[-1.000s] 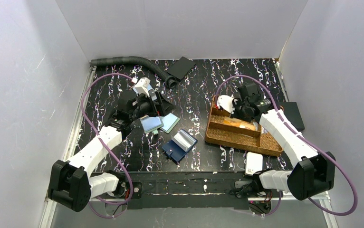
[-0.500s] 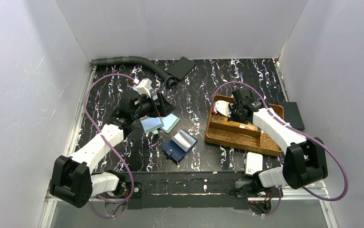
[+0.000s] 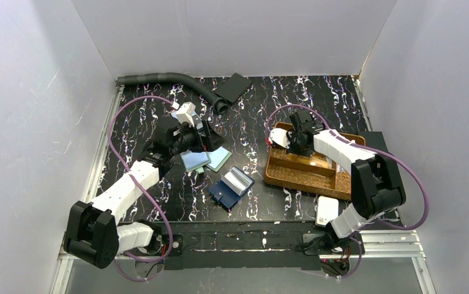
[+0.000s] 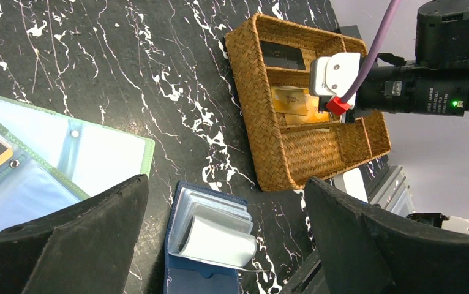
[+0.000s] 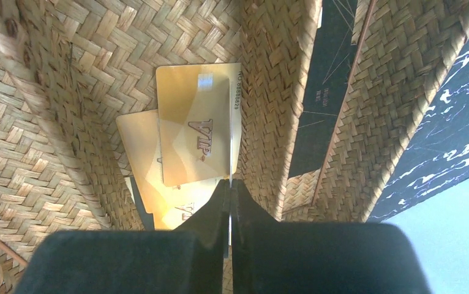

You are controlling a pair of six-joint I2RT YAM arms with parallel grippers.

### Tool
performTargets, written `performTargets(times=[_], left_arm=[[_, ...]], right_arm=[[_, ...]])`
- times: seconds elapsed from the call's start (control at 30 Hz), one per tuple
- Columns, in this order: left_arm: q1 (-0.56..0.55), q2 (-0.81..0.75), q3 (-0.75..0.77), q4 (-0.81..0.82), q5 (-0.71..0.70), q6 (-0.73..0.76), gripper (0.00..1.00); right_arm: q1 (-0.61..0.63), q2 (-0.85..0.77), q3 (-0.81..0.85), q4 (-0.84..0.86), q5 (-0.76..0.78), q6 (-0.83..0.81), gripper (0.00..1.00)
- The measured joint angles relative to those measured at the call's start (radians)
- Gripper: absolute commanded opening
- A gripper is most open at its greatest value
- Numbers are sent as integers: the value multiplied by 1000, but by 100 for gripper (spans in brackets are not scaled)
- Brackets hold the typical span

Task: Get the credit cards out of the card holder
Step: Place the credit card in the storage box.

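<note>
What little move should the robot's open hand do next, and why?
Probably lower the left gripper a little toward the navy card holder. Its jaws stand wide open and empty. The holder lies open well below them and off to one side, with its clear sleeve pages curled up, so a short drop should bring it closer to a sleeve.

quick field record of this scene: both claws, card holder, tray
left claw: open, hovering above the table near the card holder
right claw: shut, pointing down into the woven tray
card holder: navy, lying open on the table, clear sleeves curled up
woven tray: apart from the holder, on the right arm's side, divided into compartments
gold cards: overlapping in one tray compartment
</note>
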Motion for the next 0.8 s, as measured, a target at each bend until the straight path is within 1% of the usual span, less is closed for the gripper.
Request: performTargets(times=[0.07, 0.2, 0.27, 0.3, 0.4, 0.7, 0.8], left_arm=[[0, -12, -9, -1, -3, 0, 98], [0, -35, -33, 0, -11, -2, 98], [0, -43, -45, -1, -14, -5, 98], [0, -47, -50, -1, -15, -6, 98], [0, -59, -62, -1, -18, -8, 98], [0, -84, -69, -1, -18, -14, 98], [0, -85, -69, -1, -15, -40, 98]], right_arm=[[4, 4, 4, 0, -1, 0, 5], [13, 6, 8, -3, -9, 2, 25], [17, 10, 14, -19, -25, 9, 32], [18, 14, 23, -37, -37, 12, 34], [21, 22, 70, -95, -85, 30, 37], [20, 23, 240, -229, -203, 127, 39], [14, 23, 299, -285, -285, 149, 43]])
